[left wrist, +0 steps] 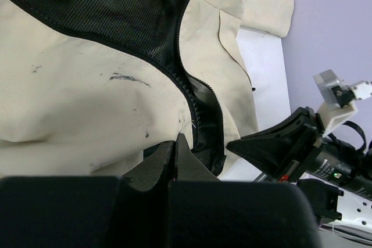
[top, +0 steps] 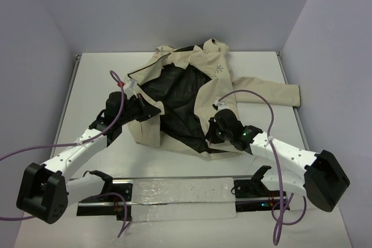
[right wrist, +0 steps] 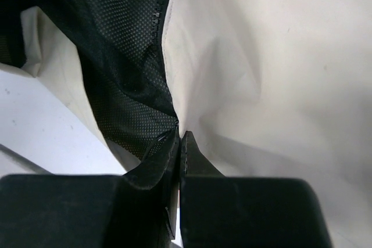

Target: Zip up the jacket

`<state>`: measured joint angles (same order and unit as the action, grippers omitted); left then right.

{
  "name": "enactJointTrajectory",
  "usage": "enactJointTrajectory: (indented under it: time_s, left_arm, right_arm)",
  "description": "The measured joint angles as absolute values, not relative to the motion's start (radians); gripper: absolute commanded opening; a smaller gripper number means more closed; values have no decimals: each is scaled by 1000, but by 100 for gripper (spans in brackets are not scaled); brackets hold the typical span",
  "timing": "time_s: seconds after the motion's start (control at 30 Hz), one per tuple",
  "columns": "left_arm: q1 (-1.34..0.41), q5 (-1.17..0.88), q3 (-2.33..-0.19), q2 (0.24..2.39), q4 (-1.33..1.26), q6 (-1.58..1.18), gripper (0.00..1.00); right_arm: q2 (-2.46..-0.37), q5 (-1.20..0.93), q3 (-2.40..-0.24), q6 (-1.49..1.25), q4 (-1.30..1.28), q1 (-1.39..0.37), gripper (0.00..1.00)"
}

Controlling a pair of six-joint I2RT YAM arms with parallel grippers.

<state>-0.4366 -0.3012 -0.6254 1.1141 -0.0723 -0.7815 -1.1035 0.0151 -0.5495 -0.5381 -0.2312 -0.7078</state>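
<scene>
Roughly centre-back on the table [top: 99, 85], the jacket [top: 212, 88] lies open & unzipped, front panels spread so the black lining [top: 174, 100] shows. The L gripper [top: 145, 110] is fully closed, jaws apparently pinching one front panel's edge beside the zip teeth [left wrist: 187, 88], near their lower end. The R gripper [top: 215, 130] is closed just as tight, nipping the opposite panel where lining meets cream shell (its wrist view shows fabric caught at the tips). Each arm has one side of the opening, prob. so the two zip halves can be drawn together & lined up at the bottom; the slider can't start until they meet. The halves sit well apart, and nothing is zipped yet.
</scene>
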Motion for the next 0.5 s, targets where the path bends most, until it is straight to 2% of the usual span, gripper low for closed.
enactJointTrajectory:
  time_s: [0.23, 0.5]
  left_arm:
    - [-437, -309, -625, 1116, -75, -781, 0]
    - [-437, -311, -625, 1117, -77, -781, 0]
  right_arm:
    - [-1000, 20, -579, -536, -295, -708, 0]
    - [-979, 41, -599, -530, -338, -708, 0]
